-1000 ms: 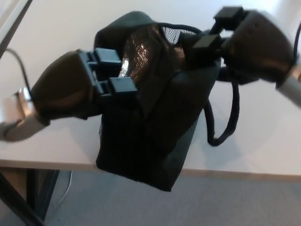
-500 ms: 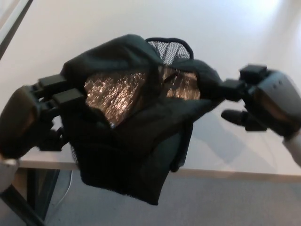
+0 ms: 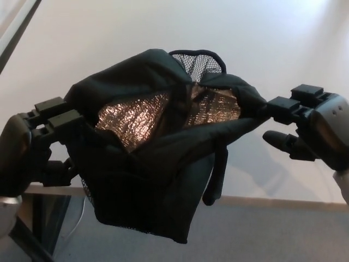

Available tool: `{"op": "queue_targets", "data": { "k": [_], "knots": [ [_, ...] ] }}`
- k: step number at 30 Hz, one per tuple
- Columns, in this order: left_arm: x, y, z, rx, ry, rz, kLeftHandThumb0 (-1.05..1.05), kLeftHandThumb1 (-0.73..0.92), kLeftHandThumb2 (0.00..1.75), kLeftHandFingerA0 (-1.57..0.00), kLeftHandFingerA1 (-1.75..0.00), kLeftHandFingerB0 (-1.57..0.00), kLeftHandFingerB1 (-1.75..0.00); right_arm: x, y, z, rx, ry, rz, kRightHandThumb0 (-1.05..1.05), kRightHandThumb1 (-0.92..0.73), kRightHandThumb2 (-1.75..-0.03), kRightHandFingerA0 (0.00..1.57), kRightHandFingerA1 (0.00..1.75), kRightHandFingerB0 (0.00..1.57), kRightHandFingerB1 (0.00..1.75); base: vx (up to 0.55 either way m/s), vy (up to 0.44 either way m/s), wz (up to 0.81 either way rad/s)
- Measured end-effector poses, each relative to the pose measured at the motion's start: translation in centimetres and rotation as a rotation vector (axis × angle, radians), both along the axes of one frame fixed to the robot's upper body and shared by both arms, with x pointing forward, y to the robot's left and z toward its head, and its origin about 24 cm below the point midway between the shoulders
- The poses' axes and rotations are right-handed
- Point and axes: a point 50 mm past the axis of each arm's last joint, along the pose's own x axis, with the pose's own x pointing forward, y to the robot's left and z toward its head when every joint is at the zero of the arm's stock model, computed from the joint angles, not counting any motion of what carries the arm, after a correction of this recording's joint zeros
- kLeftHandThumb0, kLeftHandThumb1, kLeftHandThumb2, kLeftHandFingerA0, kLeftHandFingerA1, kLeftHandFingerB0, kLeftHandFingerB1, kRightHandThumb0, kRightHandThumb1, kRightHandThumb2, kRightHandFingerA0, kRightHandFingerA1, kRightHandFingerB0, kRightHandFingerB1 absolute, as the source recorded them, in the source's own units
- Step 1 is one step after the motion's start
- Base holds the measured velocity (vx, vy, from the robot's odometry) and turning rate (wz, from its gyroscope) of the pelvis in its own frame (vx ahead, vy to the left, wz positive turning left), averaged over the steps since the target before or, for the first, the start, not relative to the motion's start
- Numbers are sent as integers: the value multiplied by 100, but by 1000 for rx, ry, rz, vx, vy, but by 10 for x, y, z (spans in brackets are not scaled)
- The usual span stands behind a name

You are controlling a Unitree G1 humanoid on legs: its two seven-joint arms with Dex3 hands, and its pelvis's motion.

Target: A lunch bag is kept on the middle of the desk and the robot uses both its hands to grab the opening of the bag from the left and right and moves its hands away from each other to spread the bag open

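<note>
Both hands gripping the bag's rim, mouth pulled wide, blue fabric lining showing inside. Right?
Not quite. The head view shows the lining is shiny silver foil, not blue fabric. The rest stands: the left hand and right hand each grip the rim of the lunch bag, and its mouth is pulled wide.
</note>
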Motion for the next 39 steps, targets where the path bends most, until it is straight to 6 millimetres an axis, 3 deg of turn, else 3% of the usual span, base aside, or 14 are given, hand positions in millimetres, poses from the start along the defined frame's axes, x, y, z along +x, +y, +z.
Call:
{"op": "queue_targets", "data": {
  "k": [11, 14, 16, 21, 22, 23, 27, 28, 29, 30, 32, 37, 38, 39],
  "knots": [
    [8, -1, 14, 12, -30, -4, 4, 31, 109, -80, -142, -75, -114, 6, 1, 13, 3, -41, 0, -27, -51, -56, 86, 99, 88, 60, 0, 0, 0],
    [14, -8, 31, 48, -89, -35, 9, 38, 101, -77, -128, -74, -109, 11, 2, 28, 0, -68, 6, -27, -51, -56, 86, 95, 86, 65, 0, 0, 0],
    [18, -14, 43, 63, -132, -55, 4, 52, 85, -76, -78, -66, -114, 15, 4, 39, 6, -90, 11, -29, -52, -56, 79, 105, 86, 65, 0, 0, 0],
    [25, -34, 79, 142, -270, -120, 6, 42, 89, -73, -80, -73, -126, 24, 13, 79, -4, -179, 44, -29, -49, -55, 87, 88, 89, 60, 0, 0, 0],
    [27, -38, 87, 160, -302, -130, 3, 47, 78, -63, -69, -76, -109, 26, 15, 89, -2, -203, 51, -37, -40, -66, 83, 59, 65, 52, 0, 0, 0],
    [28, -42, 94, 178, -331, -138, 2, 51, 68, -48, -45, -60, -45, 27, 17, 98, 0, -223, 55, -50, -37, -62, 40, 44, 16, 34, 0, 0, 0],
    [33, -51, 108, 228, -392, -141, 6, 53, 70, -28, -34, -19, -32, 28, 24, 124, -22, -267, 57, -48, -35, -60, 36, 42, 14, 32, 0, 0, 0],
    [34, -53, 110, 235, -406, -138, 7, 37, 92, -12, -48, -2, -46, 28, 25, 128, -29, -270, 54, -44, -35, -60, 37, 42, 14, 32, 0, 0, 0],
    [36, -54, 113, 243, -424, -134, 10, 47, 72, -26, -32, -9, -33, 29, 26, 133, -35, -272, 50, -42, -38, -60, 39, 43, 19, 33, 0, 0, 0],
    [37, -56, 116, 251, -441, -130, 10, 37, 93, -15, -50, 0, -46, 30, 27, 138, -39, -273, 44, -41, -38, -60, 42, 44, 19, 33, 0, 0, 0],
    [39, -59, 120, 259, -468, -121, 10, 44, 76, -25, -37, -5, -26, 32, 28, 145, -42, -276, 34, -32, -43, -53, 48, 40, 24, 30, 0, 0, 0],
    [43, -63, 127, 271, -542, -89, 5, 50, 76, -20, -40, -1, -21, 36, 25, 162, -30, -278, 1, -33, -42, -53, 49, 39, 25, 29, 0, 0, 0],
    [43, -63, 126, 272, -546, -86, 6, 49, 76, -19, -38, -3, -22, 36, 25, 163, -29, -275, -3, -24, -28, -79, 41, 59, 11, 47, 0, 0, 0],
    [43, -64, 125, 275, -555, -80, 7, 50, 73, -20, -35, -6, -23, 37, 24, 164, -30, -267, -11, -23, -27, -79, 42, 59, 11, 47, 0, 0, 0]
  ]
}}
